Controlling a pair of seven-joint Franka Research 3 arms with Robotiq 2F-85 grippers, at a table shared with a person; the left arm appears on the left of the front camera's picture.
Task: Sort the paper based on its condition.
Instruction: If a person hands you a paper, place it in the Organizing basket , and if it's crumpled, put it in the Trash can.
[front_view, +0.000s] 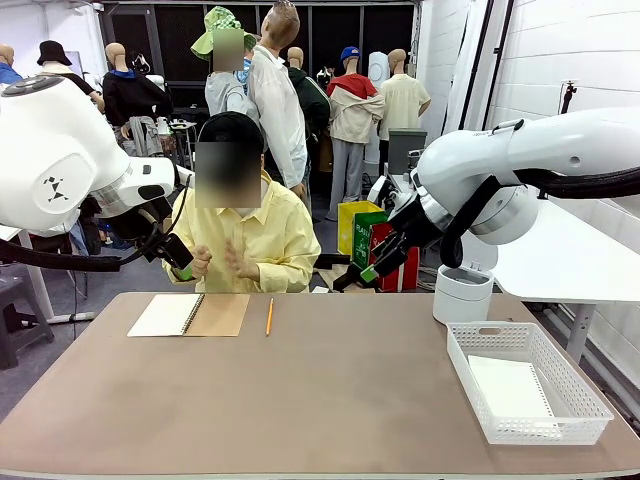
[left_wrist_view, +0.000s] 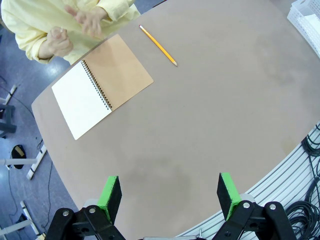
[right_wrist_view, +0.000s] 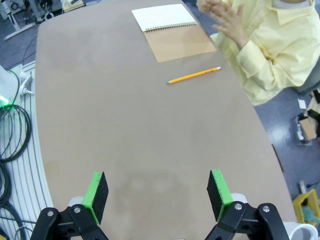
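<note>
A flat white sheet of paper (front_view: 508, 388) lies inside the white mesh basket (front_view: 580, 395) at the table's right front. The corner of that basket (left_wrist_view: 306, 11) also appears at the top right of the left wrist view. My left gripper (front_view: 178, 258) (left_wrist_view: 169, 192) hangs open and empty high above the table's left side. Over the right side, my right gripper (front_view: 372, 265) (right_wrist_view: 157, 190) is likewise raised, open and holding nothing. The person's hands (front_view: 222, 262) are up in front of the chest; I cannot tell whether they hold anything.
A spiral notebook (front_view: 190, 315) lies open at the far left, white page beside tan cover. A yellow pencil (front_view: 269, 316) rests just right of it. A white round bin (front_view: 463, 293) stands behind the basket. The brown tabletop (front_view: 320, 400) is bare in the middle.
</note>
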